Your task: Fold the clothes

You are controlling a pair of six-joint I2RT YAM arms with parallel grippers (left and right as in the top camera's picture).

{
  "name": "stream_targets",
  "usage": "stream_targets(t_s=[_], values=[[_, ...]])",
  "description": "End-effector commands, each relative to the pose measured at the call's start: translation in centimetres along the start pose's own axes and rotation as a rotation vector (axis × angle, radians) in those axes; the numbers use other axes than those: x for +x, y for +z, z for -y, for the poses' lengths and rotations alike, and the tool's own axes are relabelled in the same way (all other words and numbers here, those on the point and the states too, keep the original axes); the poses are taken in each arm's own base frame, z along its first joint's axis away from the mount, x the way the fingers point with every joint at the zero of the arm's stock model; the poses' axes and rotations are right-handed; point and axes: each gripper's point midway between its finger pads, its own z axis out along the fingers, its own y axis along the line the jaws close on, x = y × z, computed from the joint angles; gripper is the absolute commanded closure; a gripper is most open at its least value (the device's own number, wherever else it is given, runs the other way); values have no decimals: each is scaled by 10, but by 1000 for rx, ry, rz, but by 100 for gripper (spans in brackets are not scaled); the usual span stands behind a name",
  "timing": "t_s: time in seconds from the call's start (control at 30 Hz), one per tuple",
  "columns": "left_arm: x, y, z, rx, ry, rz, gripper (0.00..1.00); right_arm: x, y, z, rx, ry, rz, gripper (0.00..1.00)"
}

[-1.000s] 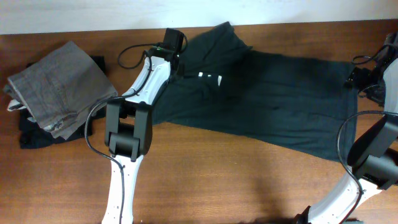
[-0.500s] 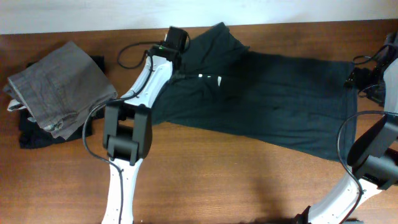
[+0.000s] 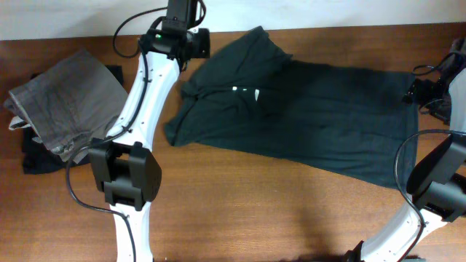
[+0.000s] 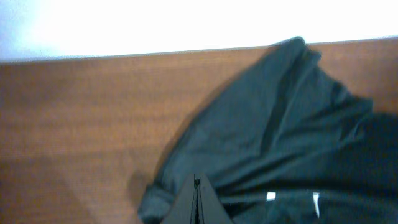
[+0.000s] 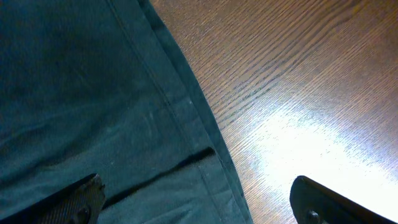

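Jaws together and apparently empty, the left gripper (image 4: 196,200) is lifting almost straight up off the charcoal T-shirt (image 3: 313,109) — the shirt is lying spread, still unfolded — while the right gripper (image 5: 198,202) is waiting wide open over its hem (image 5: 186,106).

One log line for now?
left gripper shut, over shirt | right gripper open, at shirt edge | shirt spread, unfolded
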Motion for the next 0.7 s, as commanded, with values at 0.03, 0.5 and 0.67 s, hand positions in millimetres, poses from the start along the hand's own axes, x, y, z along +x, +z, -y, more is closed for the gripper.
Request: stream_targets(t_s=[0.03, 0.5, 0.67], values=[[10, 1, -11, 37, -29, -55, 99, -10, -15, 1, -9, 15, 52, 1], [19, 0, -41, 75, -95, -110, 99, 21, -21, -46, -311, 54, -106, 96], [22, 0, -52, 60, -110, -126, 99, 60, -22, -17, -208, 112, -275, 96]])
